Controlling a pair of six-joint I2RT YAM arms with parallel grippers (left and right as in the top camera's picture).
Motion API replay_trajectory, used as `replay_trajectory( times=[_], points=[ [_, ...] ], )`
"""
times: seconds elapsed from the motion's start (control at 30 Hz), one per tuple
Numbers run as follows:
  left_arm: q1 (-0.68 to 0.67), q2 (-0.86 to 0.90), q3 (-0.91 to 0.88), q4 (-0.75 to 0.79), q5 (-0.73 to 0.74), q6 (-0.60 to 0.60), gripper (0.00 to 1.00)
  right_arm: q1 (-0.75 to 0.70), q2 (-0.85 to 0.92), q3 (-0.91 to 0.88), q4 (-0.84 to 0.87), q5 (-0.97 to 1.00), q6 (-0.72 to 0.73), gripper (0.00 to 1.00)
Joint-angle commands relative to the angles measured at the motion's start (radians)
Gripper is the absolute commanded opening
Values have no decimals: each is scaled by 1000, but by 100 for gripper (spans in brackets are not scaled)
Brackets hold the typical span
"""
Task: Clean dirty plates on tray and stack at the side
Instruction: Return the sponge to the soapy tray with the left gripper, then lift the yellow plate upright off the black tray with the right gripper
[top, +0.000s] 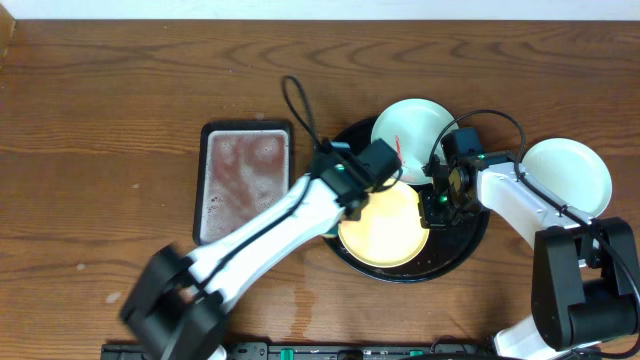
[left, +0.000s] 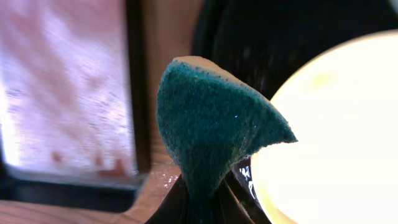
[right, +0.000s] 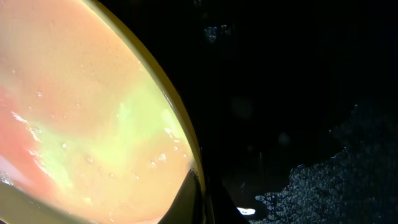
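Right pincer (top: 433, 207) pinching yellow plate (top: 385, 235), in tray (top: 465, 245)

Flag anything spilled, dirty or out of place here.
Water beads lie on the black tray beside the yellow plate. What looks like a damp patch sits on the table in front of it. A red streak shows on the pale plate at the tray's back.
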Motion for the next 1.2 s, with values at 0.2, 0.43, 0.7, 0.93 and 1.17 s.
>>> replay_trajectory(
  times=[0.2,0.43,0.7,0.93,1.17],
  points=[
    [233,-122,-44,-71,-162,70,8,-3,5,0,34,64,-34,1],
    [531,-115,-237,204,243,286,14,-3,5,0,45,27,-34,8],
    [682,-160,-245,191,480,341,40,22,-73,0,35,8,-37,1],
    [682,-330,-245,135,501,340,58,130,-322,0,-8,195,18,1],
    [683,-483,-245,67,500,341,73,283,-490,0,-95,609,167,1]
  ],
)
